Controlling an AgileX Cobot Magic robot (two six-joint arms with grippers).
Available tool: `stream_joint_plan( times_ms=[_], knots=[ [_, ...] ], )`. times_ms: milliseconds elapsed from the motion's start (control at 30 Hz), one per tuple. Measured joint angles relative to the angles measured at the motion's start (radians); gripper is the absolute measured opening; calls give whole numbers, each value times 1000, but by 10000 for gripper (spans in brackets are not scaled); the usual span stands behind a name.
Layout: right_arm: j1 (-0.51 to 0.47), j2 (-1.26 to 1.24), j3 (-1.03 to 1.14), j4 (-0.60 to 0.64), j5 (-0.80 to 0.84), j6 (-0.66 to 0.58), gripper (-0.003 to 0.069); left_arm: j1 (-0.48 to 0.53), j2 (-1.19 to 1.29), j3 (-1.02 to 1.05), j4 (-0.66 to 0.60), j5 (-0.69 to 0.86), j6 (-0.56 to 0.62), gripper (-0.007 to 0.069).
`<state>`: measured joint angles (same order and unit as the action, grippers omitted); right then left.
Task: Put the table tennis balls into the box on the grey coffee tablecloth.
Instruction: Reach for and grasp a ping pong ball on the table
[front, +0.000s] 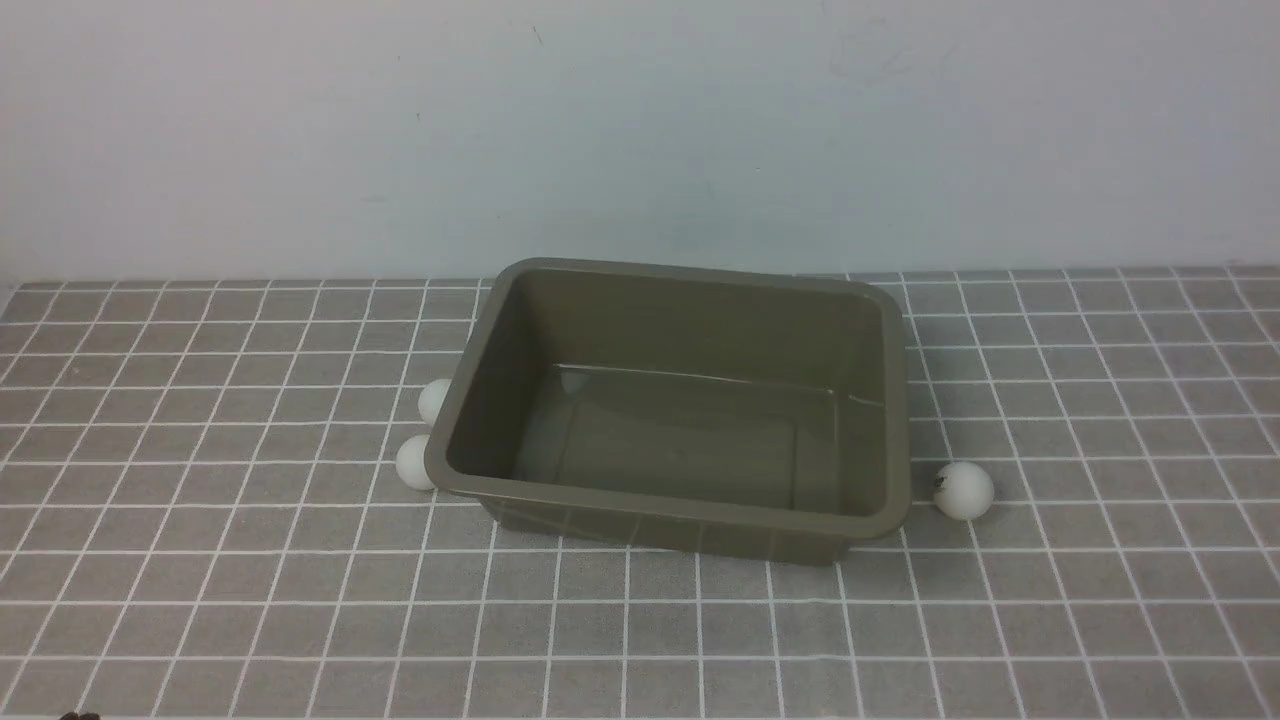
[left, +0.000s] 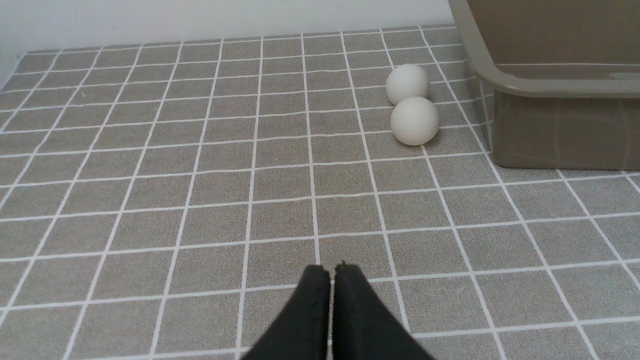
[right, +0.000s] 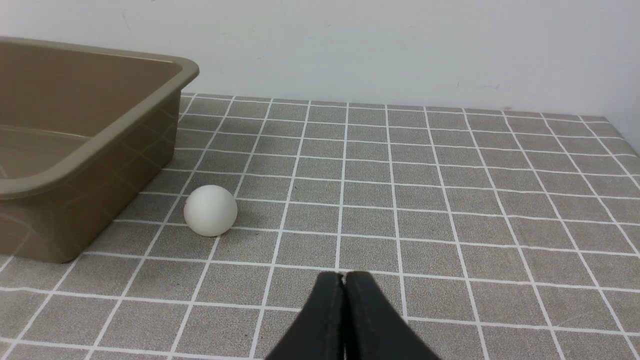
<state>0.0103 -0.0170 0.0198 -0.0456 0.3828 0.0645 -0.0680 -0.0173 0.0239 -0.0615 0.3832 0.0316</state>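
1. Across the front view: the olive-brown box is sitting empty on the grey coffee tablecloth. Matte white far-left ball and near-left ball are lying just beside its left side; right ball, dark mark showing, is lying just off its near right corner. Neither gripper is showing.
2. Left wrist view: left gripper is hanging pinched shut, holding nothing. Both left balls are lying ahead, toward the box.
3. Right wrist view: right gripper is hanging closed, empty. Right ball is lying ahead, box-side, nearer this arm and probably its pick.
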Motion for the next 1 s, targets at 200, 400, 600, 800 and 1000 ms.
stream_joint_plan(
  times_ms=[200, 400, 600, 800, 1000],
  knots=[
    [0, 0, 0, 0, 0, 0, -15, 0, 0, 0, 0, 0, 0, -5],
    [0, 0, 0, 0, 0, 0, -15, 0, 0, 0, 0, 0, 0, -5],
    [0, 0, 0, 0, 0, 0, -15, 0, 0, 0, 0, 0, 0, -5],
    [0, 0, 0, 0, 0, 0, -15, 0, 0, 0, 0, 0, 0, -5],
    [0, 0, 0, 0, 0, 0, -15, 0, 0, 2, 21, -13, -6, -5]
  ],
)
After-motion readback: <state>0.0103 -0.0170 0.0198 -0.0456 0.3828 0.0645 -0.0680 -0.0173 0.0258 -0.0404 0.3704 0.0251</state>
